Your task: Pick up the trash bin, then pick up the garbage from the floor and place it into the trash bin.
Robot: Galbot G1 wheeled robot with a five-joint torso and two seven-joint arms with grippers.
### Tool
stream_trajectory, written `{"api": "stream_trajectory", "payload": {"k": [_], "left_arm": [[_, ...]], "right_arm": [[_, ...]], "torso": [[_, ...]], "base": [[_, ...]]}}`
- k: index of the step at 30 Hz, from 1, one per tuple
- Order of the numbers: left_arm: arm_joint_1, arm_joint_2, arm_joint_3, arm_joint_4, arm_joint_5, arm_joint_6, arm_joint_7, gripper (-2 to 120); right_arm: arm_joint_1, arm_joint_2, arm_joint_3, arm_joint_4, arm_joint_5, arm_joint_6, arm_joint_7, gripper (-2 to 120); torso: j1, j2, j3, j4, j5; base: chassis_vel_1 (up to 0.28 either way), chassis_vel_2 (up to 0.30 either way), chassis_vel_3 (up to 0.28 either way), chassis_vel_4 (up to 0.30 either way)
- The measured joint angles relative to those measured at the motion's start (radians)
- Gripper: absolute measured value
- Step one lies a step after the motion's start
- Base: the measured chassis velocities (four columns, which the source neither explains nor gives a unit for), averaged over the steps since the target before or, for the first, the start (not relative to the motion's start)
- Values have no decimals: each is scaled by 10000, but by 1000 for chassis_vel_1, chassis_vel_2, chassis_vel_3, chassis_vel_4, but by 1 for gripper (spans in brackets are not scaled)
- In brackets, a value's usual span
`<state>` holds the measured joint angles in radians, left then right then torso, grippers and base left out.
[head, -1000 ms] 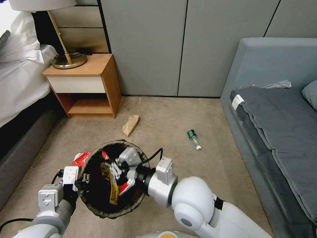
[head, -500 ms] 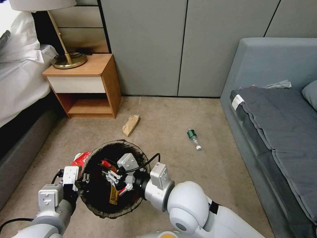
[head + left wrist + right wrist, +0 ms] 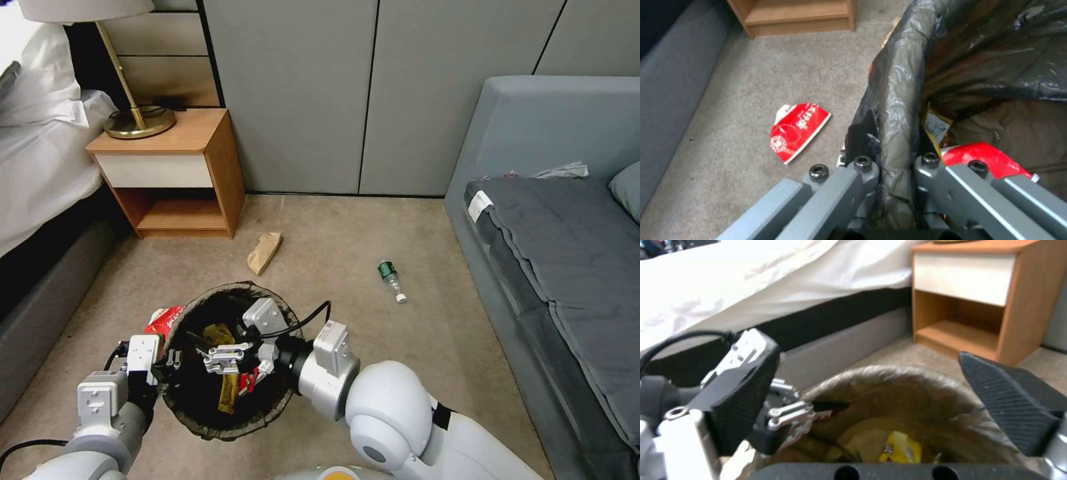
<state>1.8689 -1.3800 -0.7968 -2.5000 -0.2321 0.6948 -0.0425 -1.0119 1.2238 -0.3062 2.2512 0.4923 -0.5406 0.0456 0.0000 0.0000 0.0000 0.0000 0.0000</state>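
Over trash bin (image 3: 200,420) — right end effector (image 3: 230,357), spread

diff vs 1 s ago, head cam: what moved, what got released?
The right end effector over the trash bin opened: a second ago it was pinched on a red piece of litter, which now lies loose inside the bin. The wrist dipped into the bin, then came back up a little. Unchanged: the left end effector stays clamped on the bin's rim; the red carton, brown paper scrap and green bottle lie where they were on the floor.
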Motion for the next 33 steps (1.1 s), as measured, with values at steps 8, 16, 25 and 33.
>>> {"api": "stream_trajectory", "payload": {"k": [8,16,25,33], "left_arm": [[-2,10,0,0,-5,5,0,1],[-13,23,2,0,-5,13,0,1],[-93,-49,32,0,29,17,39,1],[-188,-157,84,0,114,23,146,1]], "right_arm": [[-548,-315,1104,537,6,1198,66,100],[-2312,-906,3458,1324,-756,2439,478,100],[-4833,-98,6804,1642,-3382,3332,592,100],[-6880,1011,8516,1262,-4349,4167,389,100]], "torso": [[0,0,0,1,2],[0,0,0,-2,1],[0,0,0,1,2],[0,0,0,0,1]], "base": [[0,0,0,0],[0,0,0,0],[0,0,0,0],[0,0,0,0]]}}
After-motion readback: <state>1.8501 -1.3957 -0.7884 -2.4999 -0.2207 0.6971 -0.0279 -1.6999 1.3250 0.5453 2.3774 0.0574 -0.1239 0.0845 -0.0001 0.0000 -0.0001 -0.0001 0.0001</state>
